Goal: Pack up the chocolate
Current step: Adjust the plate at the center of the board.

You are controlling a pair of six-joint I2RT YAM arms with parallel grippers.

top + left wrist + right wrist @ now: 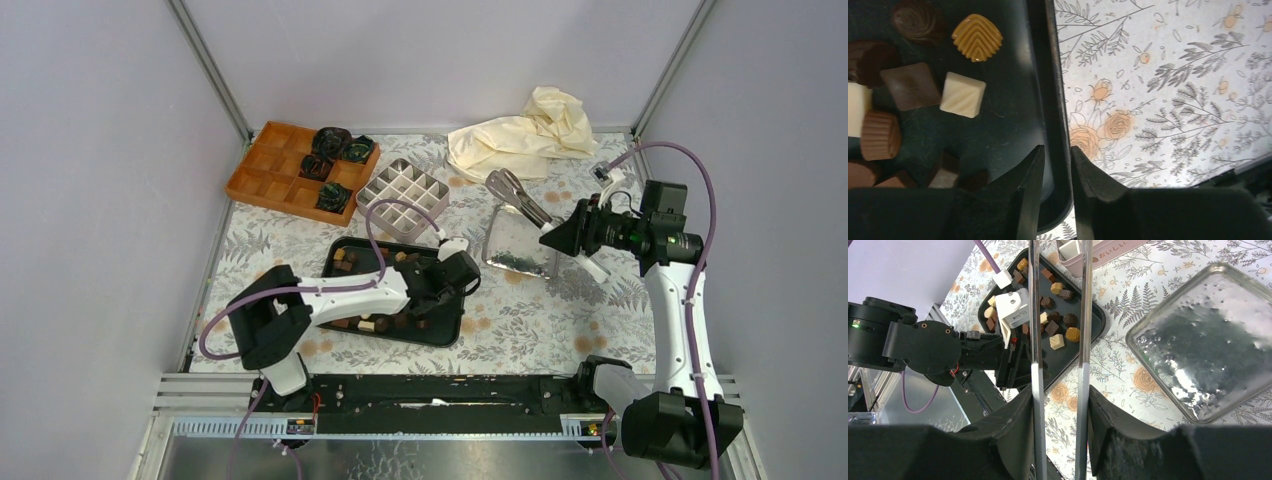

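The chocolate (962,94) sits loose in the black tray (1045,100), dark, tan and cream pieces mixed. From above I only see part of the lot, because the left arm (340,292) lies right across the tray's middle and covers many of them. Down at the wrist, the pieces along the left and bottom edges are cut off by the frame or tucked behind the fingers. The left gripper (1057,148) is at the tray's right rim, one finger inside and one outside over the flowered table cover (1173,100). It is partly open with the rim loose between, and it touches no chocolate. Further right, the right gripper (1059,390) is squeezed around a pair of metal tongs (1033,315), near a shiny square dish (1198,350). The tong tips run out of its camera's view, and from above they look empty
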